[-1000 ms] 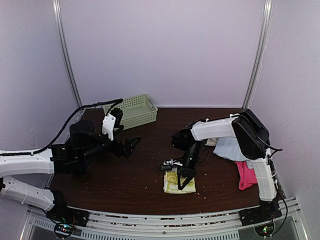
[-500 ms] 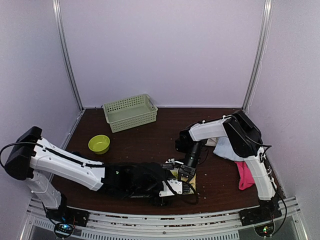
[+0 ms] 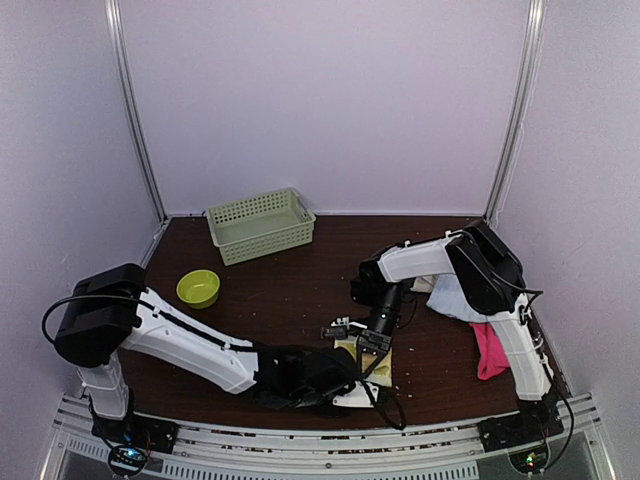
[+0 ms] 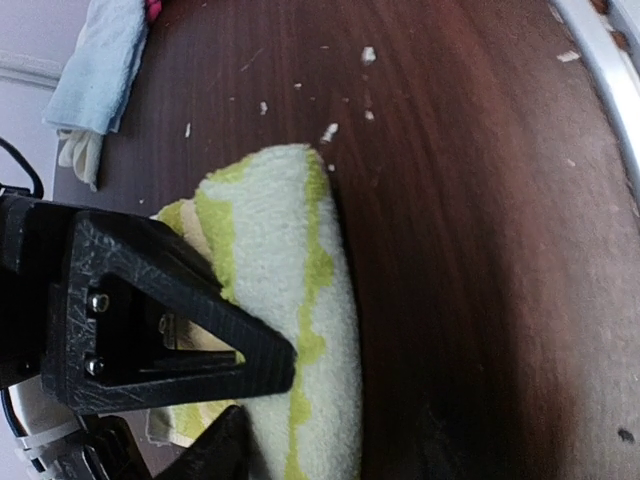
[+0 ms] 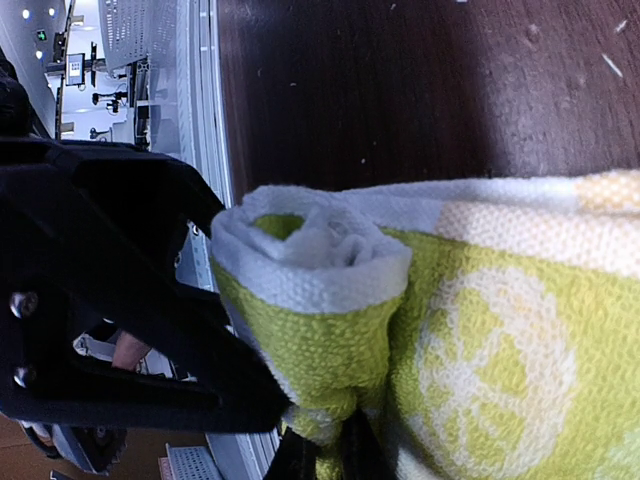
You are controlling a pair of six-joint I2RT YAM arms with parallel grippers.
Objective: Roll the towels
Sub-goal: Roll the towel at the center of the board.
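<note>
Right claw (image 5: 318, 445) pinched shut on lime-green towel (image 5: 480, 330), rolled end just beside it. Left claw (image 4: 262, 392) part open, jaws astride same roll on counter (image 4: 480, 250); grip unclear.

The left gripper (image 4: 262, 395) straddles the rolled edge of the lime-green towel (image 4: 290, 330), one black finger (image 4: 150, 320) lying across its top, jaws apart. The towel rests on the dark table (image 4: 480, 250) among pale crumbs (image 4: 329, 131). Farther off lie a light blue towel (image 4: 100, 55) and a cream one (image 4: 78, 155)
</note>
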